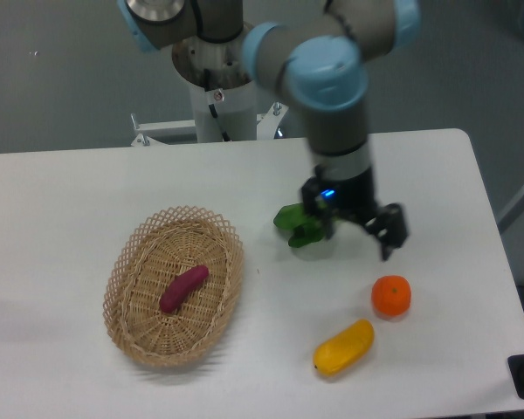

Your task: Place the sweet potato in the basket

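- Sweet potato (183, 288) lies inside the basket (131, 262), lower left of frame, slanted across the woven floor, nothing touching it
- Gripper (360, 234) hangs right of centre, well apart from the basket, above the table (70, 201); its 2 fingers stand apart w/ nothing between them
- Greens (295, 223) partly hidden behind the gripper; orange (391, 296) and yellow vegetable (343, 346) at lower right
- Judged: task looks done, potato is in the basket
- Handling, judged: stiff, light, not fragile; smooth skin and tapered ends could let it slip or roll
- If regrasp needed: take it across the thick middle, fingers square to its long axis, approx. from above
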`<state>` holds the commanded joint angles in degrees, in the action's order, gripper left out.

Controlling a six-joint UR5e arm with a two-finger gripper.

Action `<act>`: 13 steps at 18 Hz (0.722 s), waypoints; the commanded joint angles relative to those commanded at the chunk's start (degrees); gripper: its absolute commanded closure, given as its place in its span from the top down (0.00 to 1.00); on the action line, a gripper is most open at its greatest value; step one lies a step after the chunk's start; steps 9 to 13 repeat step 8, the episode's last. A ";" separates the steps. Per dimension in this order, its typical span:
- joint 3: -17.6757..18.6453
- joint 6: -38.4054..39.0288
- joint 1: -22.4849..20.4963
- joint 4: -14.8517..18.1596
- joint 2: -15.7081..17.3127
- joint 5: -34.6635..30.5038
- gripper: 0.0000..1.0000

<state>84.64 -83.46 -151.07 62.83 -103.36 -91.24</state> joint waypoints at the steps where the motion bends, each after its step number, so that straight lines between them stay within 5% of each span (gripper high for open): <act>1: 0.08 -2.73 -1.41 1.32 0.53 0.88 1.00; 5: 0.61 -14.87 -4.06 4.32 1.85 1.33 1.00; 13: 0.70 -15.15 -4.06 4.32 2.03 1.33 1.00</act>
